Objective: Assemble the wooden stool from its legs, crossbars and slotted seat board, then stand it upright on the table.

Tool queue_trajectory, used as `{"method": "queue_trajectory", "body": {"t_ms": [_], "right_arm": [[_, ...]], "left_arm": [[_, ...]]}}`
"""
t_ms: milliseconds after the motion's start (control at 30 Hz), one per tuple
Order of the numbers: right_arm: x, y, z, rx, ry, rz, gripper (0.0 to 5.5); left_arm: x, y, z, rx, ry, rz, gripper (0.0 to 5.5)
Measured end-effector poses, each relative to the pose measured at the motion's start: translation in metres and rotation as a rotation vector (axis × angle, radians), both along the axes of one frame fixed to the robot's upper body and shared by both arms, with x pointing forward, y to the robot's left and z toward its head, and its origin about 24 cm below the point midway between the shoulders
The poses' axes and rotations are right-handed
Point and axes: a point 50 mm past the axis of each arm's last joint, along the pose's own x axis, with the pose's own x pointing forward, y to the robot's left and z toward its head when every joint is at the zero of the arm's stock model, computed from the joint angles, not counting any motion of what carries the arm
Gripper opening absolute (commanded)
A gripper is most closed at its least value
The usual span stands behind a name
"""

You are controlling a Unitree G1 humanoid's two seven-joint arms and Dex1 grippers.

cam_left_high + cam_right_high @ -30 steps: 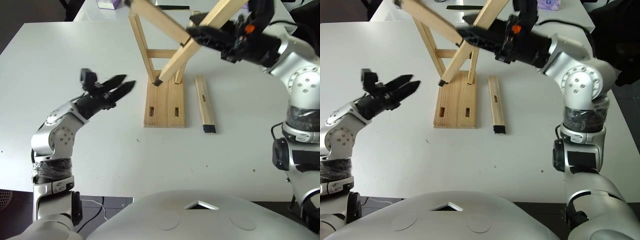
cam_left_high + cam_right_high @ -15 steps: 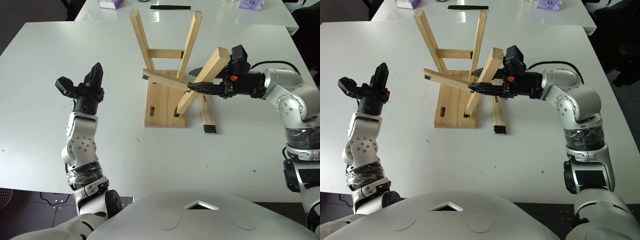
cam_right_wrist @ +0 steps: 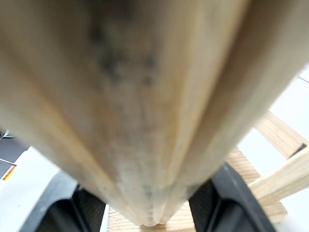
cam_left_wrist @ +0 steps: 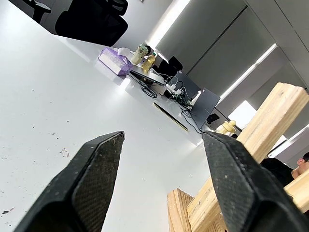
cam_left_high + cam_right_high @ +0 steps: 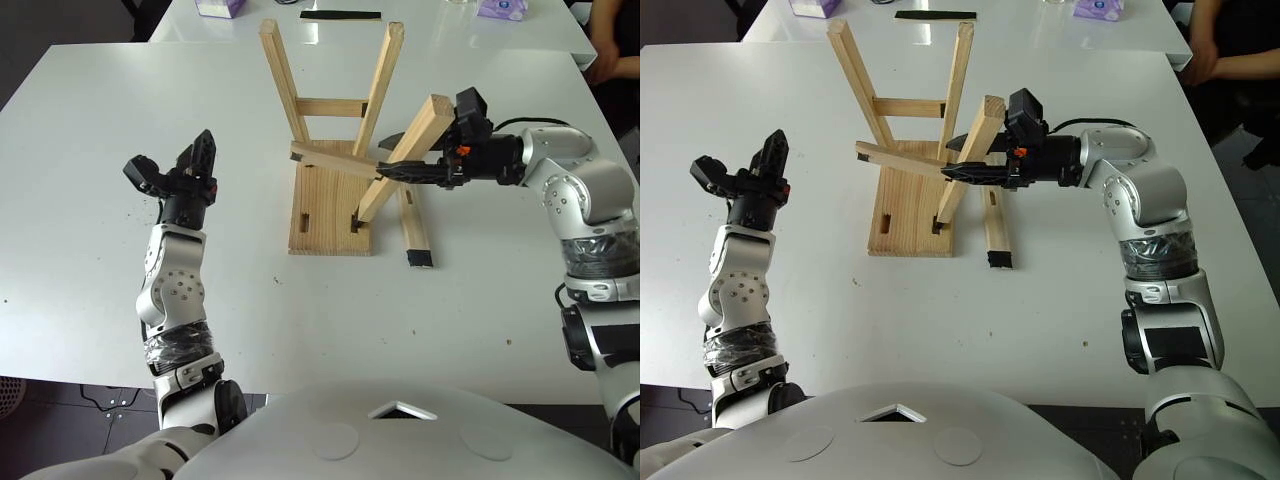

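The slotted seat board lies flat on the white table. Two legs joined by a crossbar stand slanted at its far end. My right gripper is shut on a third leg, which leans with its lower end at the board's near right slot. A crossbar sticks out sideways from that leg. The right wrist view has the held leg close up between the dark fingers. A loose wooden piece lies right of the board. My left gripper is open and raised left of the board, holding nothing.
At the table's far edge sit a purple tissue box, a black strip and another purple box. In the left wrist view, chairs and desk clutter stand across the room. Bare tabletop stretches left of and in front of the board.
My right gripper has brought the leg down from high above to the board's near right slot. My left forearm has swung to point at the table's far edge, gripper still open.
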Motion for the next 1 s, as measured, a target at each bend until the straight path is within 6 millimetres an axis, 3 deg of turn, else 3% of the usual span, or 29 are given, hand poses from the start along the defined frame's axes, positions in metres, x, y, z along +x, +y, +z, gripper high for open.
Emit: {"method": "queue_trajectory", "body": {"t_ms": [467, 1000], "right_arm": [[-0.004, 0.000, 0.000, -0.036, -0.002, 0.081, 2.01], [0.011, 0.006, -0.002, -0.107, -0.035, 0.127, 2.01]], "left_arm": [[-0.007, -0.007, -0.011, 0.017, 0.005, 0.017, 2.98], [-0.010, -0.017, -0.024, 0.016, 0.035, 0.007, 2.98]]}}
